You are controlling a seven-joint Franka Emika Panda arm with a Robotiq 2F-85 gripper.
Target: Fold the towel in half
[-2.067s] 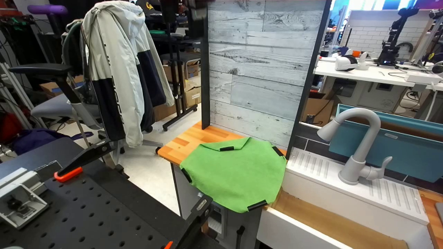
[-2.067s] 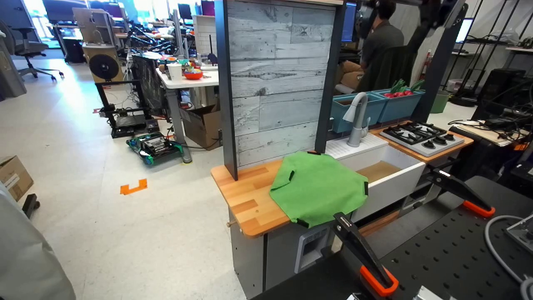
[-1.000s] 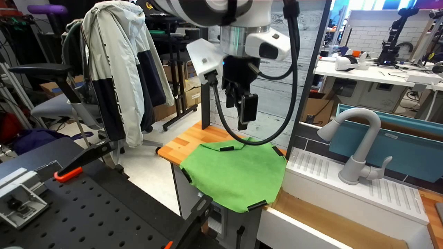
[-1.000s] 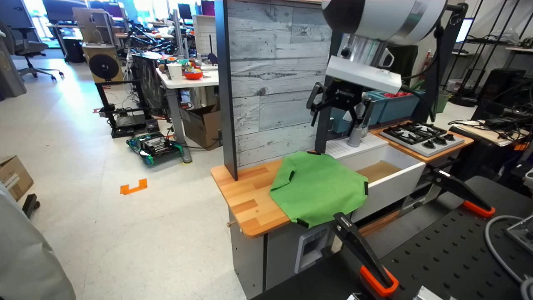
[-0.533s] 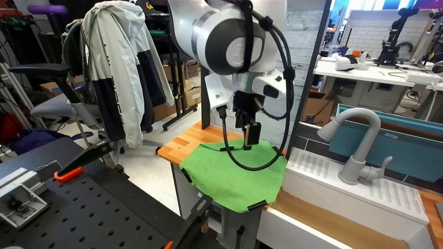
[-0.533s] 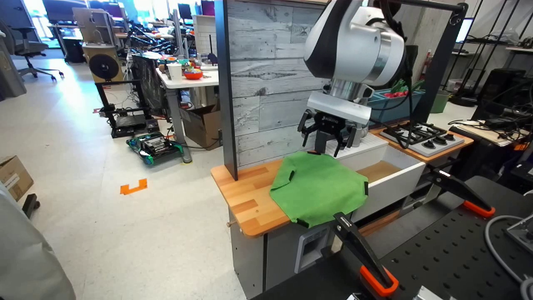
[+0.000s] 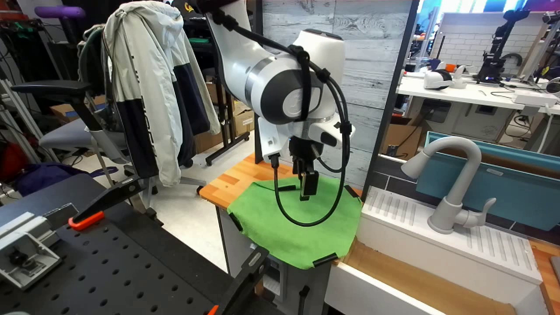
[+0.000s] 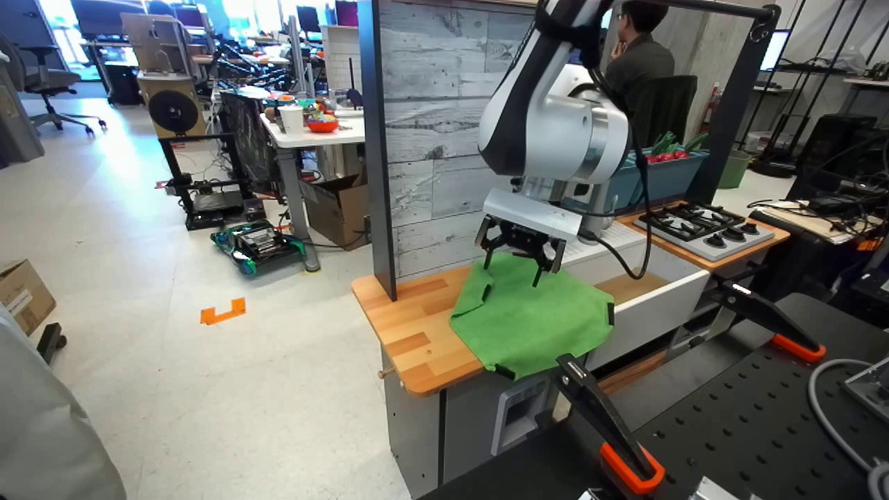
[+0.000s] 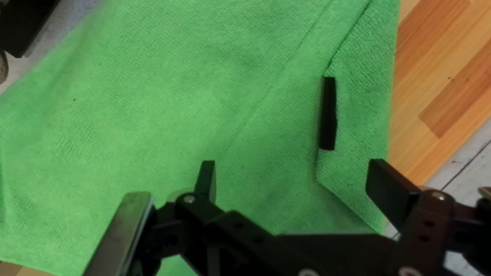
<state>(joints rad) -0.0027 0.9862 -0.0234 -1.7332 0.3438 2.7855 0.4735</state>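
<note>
I have a green towel spread on the wooden worktop just beside the white sink, mostly flat. Only a narrow flap, marked by a black strip, is turned over on the side away from the sink. My gripper is above the towel, on the worktop side of the sink, its fingers wide apart and holding nothing; whether they touch the towel I can't tell. I judge the half-fold not begun: gripping an edge, carrying it across and laying it down all remain.
</note>
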